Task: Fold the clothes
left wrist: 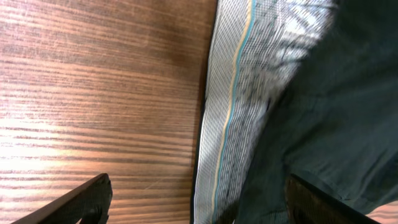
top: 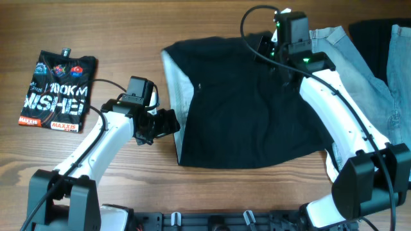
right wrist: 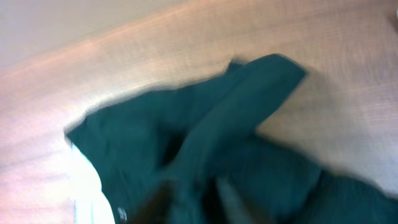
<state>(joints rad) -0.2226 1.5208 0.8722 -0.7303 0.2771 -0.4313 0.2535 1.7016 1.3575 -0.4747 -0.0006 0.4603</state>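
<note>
upper left of the counter [top: 128, 32], a folded printed shirt [top: 59, 92] lies flat. left gripper [top: 170, 122] is spread wide over the whitish lining edge of the black shorts [top: 250, 109], mid-frame. right gripper [top: 266, 48] at their top edge, wrist view blurred, can't tell its state. denim [top: 359, 70] and a dark garment [top: 385, 38] sit far right.
</note>
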